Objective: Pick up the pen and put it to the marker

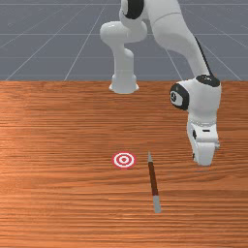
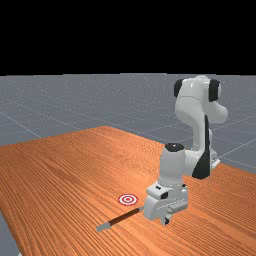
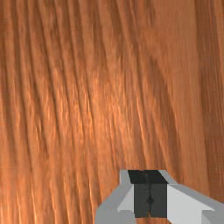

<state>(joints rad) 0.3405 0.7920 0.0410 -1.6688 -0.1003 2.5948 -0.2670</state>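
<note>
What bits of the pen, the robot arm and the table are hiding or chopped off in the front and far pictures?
Pen: far view, its pointed end goes behind the white hand.
Arm: front view, its highest part is cut off by the top edge.
Table: front view, the bottom edge cuts off its near end.

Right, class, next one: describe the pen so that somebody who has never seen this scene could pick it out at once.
Start with the orange-brown table. In the front view, look right of the round red-and-white marker and left of the gripper. The pen is slim, with a red-brown middle and grey ends, one pointed; the marker is flat and ringed.
</note>
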